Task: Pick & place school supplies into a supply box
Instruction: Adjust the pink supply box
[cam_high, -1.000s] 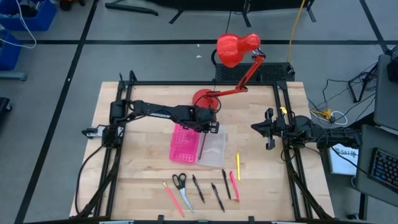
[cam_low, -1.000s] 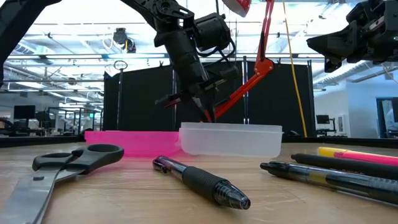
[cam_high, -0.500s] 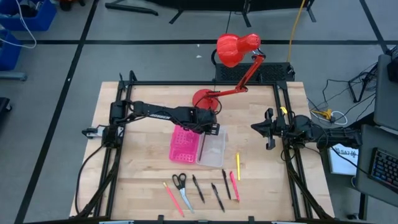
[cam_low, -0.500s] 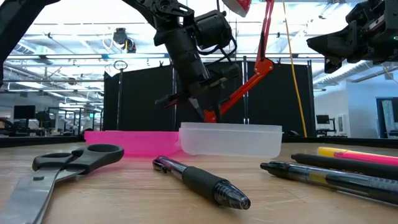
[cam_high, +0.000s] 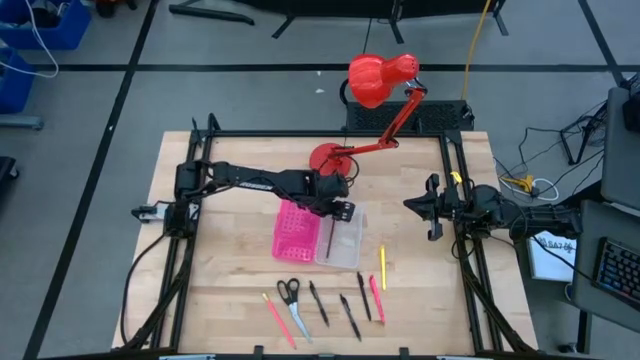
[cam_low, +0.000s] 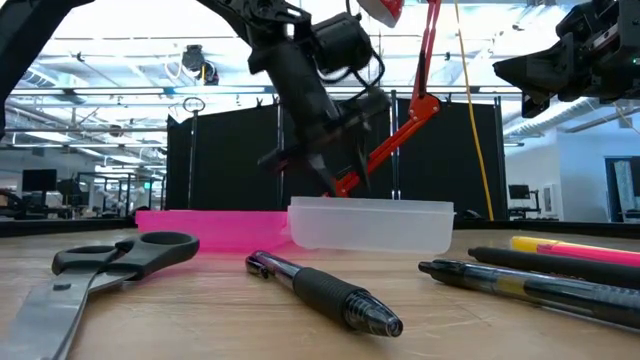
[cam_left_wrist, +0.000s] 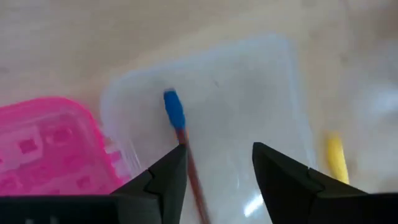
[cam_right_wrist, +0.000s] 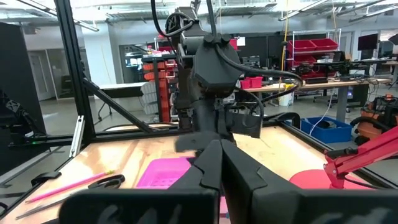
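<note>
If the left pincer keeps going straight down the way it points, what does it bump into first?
Most likely the red-brown pencil with the blue end, lying in the clear tray right below the open left pincer; then the tray's floor. Depth is hard to judge.

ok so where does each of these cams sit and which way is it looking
High: overhead, straight down on the table; both arms show.
Low: table height, looking across the scissors; left gripper above the supply box.
Left wrist: looks down past its open fingers into the box's clear tray holding a pencil.
Right wrist: right gripper faces the left arm.
All show the box.
</note>
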